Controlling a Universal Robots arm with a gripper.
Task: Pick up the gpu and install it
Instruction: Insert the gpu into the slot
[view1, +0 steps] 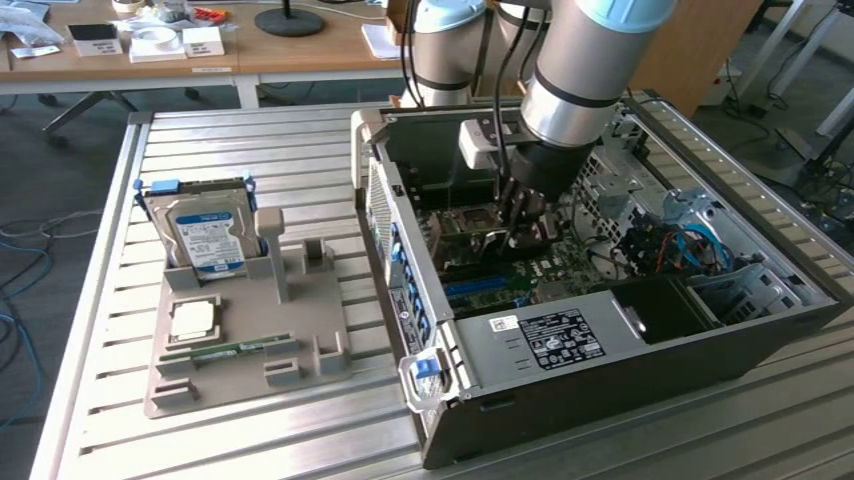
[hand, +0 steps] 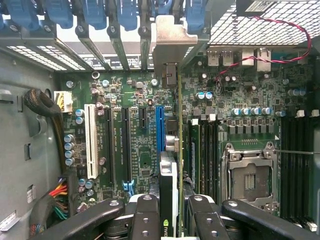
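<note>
Looks like a robotics lab or workshop to me: a robot arm (view1: 587, 60) over a slotted aluminium bench (view1: 240, 140) with an open PC tower (view1: 601, 390) and a grey parts jig (view1: 240, 395) on it, wooden desks (view1: 267, 50) cluttered with tape rolls (view1: 156, 37) at the far side, loose cables (view1: 27, 240) on the floor.

Even daylight washes the ribbed aluminium table (view1: 267, 150) around the open black computer case (view1: 601, 410). Inside the case, glare through its perforated rear wall (hand: 250, 20) whitens the silver bracket (hand: 170, 45) of the thin dark gpu (hand: 169, 187).
</note>
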